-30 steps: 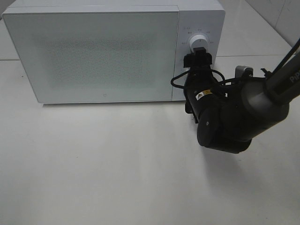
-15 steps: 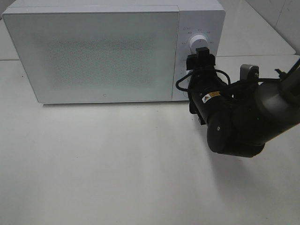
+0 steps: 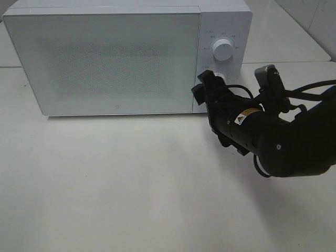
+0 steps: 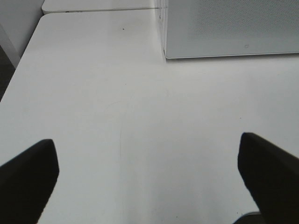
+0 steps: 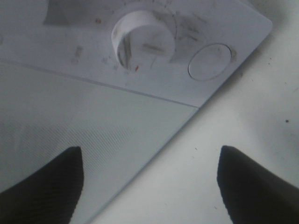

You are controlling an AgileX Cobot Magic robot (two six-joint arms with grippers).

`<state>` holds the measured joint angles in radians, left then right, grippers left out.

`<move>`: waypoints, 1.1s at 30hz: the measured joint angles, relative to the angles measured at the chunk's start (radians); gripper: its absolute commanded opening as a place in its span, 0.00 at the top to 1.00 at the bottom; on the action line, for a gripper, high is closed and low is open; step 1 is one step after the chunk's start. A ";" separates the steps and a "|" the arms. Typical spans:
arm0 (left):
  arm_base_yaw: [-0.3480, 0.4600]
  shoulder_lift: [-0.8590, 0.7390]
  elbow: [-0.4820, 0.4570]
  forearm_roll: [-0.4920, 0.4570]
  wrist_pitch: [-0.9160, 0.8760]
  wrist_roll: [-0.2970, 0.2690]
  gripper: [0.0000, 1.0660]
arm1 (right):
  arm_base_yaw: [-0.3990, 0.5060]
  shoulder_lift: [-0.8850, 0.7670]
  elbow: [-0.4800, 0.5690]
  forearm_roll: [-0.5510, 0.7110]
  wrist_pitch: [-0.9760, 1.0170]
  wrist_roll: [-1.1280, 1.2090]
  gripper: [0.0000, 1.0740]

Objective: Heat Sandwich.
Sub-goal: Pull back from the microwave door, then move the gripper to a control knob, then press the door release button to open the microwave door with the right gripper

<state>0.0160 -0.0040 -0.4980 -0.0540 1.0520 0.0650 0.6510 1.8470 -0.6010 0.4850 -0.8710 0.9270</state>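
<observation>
The sandwich is out of view in every frame. The white microwave (image 3: 105, 58) stands at the back of the table with its door shut. My right gripper (image 3: 203, 84) hovers just in front of the control panel's lower part, below the round knob (image 3: 223, 51) and apart from it. In the right wrist view this gripper (image 5: 149, 186) is open with nothing between its fingers, and the knob (image 5: 140, 39) and a round button (image 5: 210, 60) lie ahead. My left gripper (image 4: 149, 182) stands open over bare table, left of the microwave's front corner (image 4: 166, 51).
The white table (image 3: 131, 184) stretches in front of the microwave. The bulky black right arm (image 3: 278, 142) lies over the table's right side. A seam between table tops (image 4: 93, 10) runs behind the left gripper's area.
The right gripper has come off the knob and dropped down and left, rolling to one side. The knob now shows uncovered. The left gripper has not moved.
</observation>
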 measured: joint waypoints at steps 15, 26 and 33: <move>0.000 0.000 0.000 0.000 0.000 0.000 0.05 | -0.009 -0.192 0.002 -0.015 0.554 -0.740 0.29; 0.000 0.000 0.000 0.000 0.000 0.000 0.05 | -0.009 -0.321 0.003 -0.028 0.949 -1.101 0.29; 0.000 0.000 0.000 0.000 0.000 0.000 0.05 | -0.009 -0.459 0.003 -0.152 1.215 -1.161 0.29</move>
<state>0.0160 -0.0040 -0.4980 -0.0540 1.0520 0.0650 0.6420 1.3880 -0.5980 0.3330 0.3440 -0.2340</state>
